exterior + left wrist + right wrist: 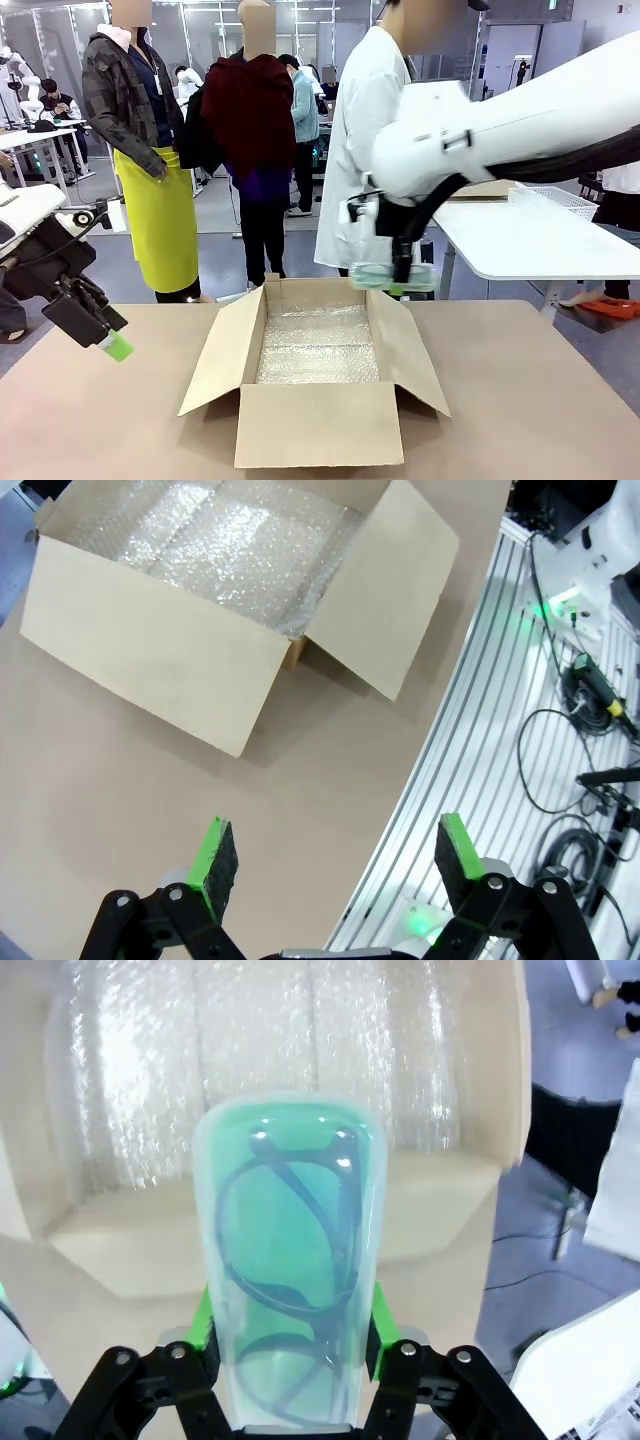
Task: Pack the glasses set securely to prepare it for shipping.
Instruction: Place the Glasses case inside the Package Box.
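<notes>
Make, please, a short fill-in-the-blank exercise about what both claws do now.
The right claw grips the mint-green case, which contains dark ____.
The cardboard box, lined with bubble wrap, has its flaps ____.
The left claw is open and holds ____.
Missing words: glasses; open; nothing.

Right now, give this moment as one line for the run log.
right gripper: shut on mint-green case, above box far-right corner | left gripper: open, empty, left of box | box: open, bubble wrap inside | case: not yet in box
</notes>
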{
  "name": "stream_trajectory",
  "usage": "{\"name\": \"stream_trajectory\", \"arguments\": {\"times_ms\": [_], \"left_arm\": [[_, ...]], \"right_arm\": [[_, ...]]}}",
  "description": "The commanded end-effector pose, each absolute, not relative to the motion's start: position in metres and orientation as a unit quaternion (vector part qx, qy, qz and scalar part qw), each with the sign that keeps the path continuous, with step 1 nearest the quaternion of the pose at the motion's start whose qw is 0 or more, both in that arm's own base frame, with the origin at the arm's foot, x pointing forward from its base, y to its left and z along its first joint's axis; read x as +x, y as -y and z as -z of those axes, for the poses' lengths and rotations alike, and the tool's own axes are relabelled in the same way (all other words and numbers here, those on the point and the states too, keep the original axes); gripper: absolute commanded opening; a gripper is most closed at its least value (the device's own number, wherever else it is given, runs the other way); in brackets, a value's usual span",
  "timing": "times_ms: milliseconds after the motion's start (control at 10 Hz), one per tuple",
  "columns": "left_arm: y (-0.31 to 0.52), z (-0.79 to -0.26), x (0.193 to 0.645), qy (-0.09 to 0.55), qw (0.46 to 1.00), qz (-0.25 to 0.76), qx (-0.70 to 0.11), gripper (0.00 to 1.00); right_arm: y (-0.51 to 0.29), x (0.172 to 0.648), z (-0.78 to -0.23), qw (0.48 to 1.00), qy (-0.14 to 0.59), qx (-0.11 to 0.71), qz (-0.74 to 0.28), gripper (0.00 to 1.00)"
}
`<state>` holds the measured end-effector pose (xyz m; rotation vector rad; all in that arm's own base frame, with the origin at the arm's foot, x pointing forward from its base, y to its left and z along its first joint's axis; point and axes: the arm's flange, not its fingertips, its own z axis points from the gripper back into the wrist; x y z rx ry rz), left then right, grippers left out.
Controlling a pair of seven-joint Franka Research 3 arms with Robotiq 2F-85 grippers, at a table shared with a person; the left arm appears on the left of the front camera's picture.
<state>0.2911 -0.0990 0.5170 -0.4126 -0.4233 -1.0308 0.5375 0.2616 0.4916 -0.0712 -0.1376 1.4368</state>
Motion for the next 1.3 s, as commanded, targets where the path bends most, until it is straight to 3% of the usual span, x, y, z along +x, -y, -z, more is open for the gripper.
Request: {"name": "stream_trajectory", "arguments": {"times_ms": [0, 800, 1200], "left_arm": [[0.097, -0.518, 0.29, 0.2, 0.821, 0.494, -0.205, 1.0], [0.097, -0.518, 0.29, 0.2, 0.821, 0.494, -0.205, 1.0], [0.097, -0.518, 0.29, 0.2, 0.821, 0.494, -0.205, 1.0]], "right_arm": [[-0.306, 0.562, -0.476, 0.752, 0.06, -0.057, -0.654, 0.5], [-0.398, 0.618, -0.364, 0.727, 0.054, -0.036, -0.684, 0.5], [-0.403, 0.63, -0.345, 0.725, 0.047, -0.035, -0.687, 0.5]]}}
